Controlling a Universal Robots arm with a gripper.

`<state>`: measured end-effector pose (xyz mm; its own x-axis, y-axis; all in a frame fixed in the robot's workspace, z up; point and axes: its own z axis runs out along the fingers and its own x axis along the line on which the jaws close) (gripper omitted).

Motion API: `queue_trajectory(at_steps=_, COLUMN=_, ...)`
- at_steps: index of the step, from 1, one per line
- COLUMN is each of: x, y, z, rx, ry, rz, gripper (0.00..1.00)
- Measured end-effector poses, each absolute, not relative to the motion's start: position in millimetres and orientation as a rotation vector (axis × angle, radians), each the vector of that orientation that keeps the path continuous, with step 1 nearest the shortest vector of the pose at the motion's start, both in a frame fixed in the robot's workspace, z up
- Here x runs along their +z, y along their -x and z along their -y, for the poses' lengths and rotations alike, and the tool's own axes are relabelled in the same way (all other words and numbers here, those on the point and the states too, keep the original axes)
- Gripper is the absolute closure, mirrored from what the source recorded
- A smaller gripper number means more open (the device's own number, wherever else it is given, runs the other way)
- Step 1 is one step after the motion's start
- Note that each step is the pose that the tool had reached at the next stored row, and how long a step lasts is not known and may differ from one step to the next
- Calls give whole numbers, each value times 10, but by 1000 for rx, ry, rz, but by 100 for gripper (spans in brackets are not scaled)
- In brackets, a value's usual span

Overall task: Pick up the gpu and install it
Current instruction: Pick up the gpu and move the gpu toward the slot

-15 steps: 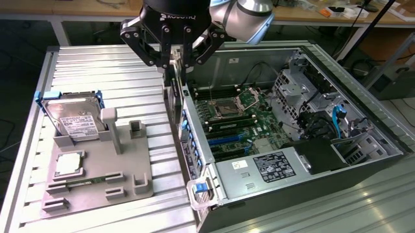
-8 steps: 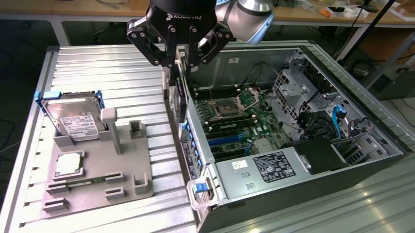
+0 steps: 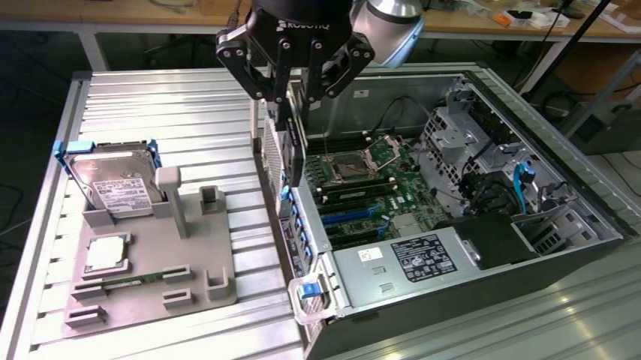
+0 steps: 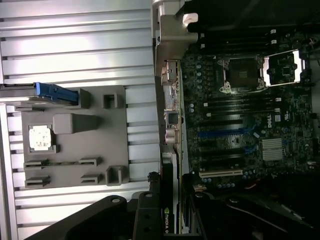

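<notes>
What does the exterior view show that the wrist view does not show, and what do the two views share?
Exterior view: the white label face of the silver hard drive, and the boxy grey power supply with its sticker. Wrist view: the maker's logo on the gpu, a thin flat dark card. Both: the black gripper shut on that gpu, held upright beside the open case's wall; the flat grey parts tray; the square silver processor lying on it; the green motherboard.

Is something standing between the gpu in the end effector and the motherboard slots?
Nothing visible. The gpu hangs from the end effector at the edge of the case; the blue slots lie uncovered.
</notes>
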<state>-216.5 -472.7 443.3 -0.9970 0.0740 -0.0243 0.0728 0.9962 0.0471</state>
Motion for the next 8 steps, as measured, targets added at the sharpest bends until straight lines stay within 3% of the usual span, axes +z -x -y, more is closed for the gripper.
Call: queue_trajectory(at_steps=8, x=4433, y=1975, z=4717, rx=72, ry=-114, rz=-3113, gripper=73)
